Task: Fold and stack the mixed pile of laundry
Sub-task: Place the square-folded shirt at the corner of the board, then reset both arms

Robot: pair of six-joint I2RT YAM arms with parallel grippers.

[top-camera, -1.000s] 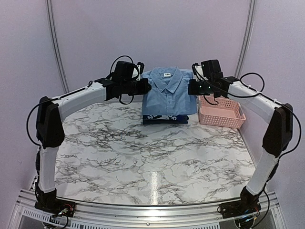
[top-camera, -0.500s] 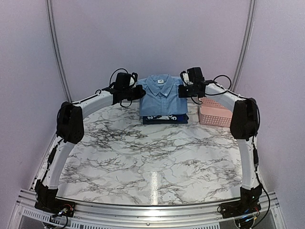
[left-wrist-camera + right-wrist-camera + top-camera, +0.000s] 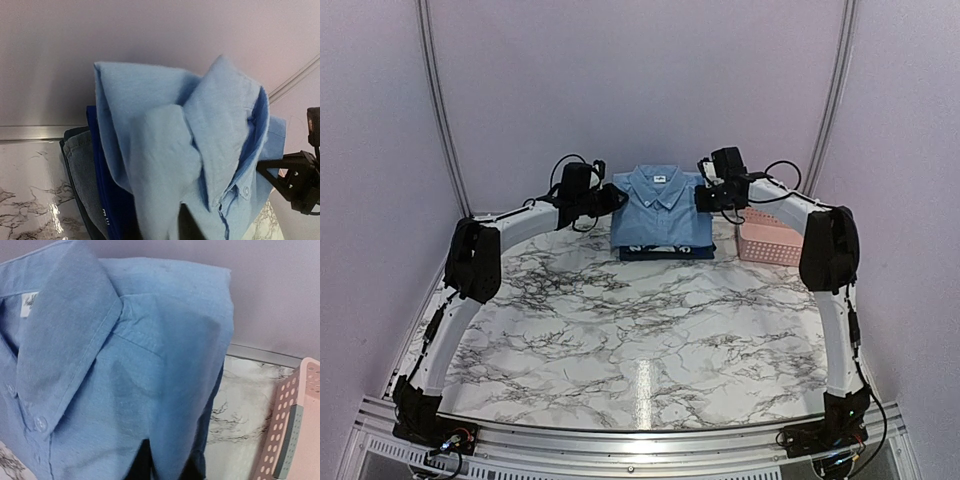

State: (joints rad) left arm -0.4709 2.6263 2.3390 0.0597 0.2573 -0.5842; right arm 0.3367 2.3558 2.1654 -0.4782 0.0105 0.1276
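Observation:
The light-blue collared shirt (image 3: pixel 660 203) lies folded, collar to the back, on top of a stack at the table's far edge. Under it the royal-blue T-shirt with white lettering (image 3: pixel 663 246) and a navy piece show at the front. My left gripper (image 3: pixel 613 198) is opening on the shirt's left shoulder edge, and my right gripper (image 3: pixel 706 196) on its right shoulder edge. In the left wrist view the shirt (image 3: pixel 200 150) bunches over my gripper (image 3: pixel 165 225), with faded denim (image 3: pixel 82 165) and the royal-blue T-shirt (image 3: pixel 107 200) beneath. In the right wrist view the shirt (image 3: pixel 125 365) covers my gripper (image 3: pixel 165 462).
The pink lattice basket (image 3: pixel 772 238) stands right of the stack, close to my right arm; it also shows in the right wrist view (image 3: pixel 295 430). The back wall is just behind the stack. The marble table (image 3: pixel 640 320) stretches toward the near edge.
Both grippers have carried the light-blue shirt toward the back wall and lower, so it now rests further back on the stack. Both arms are stretched out further.

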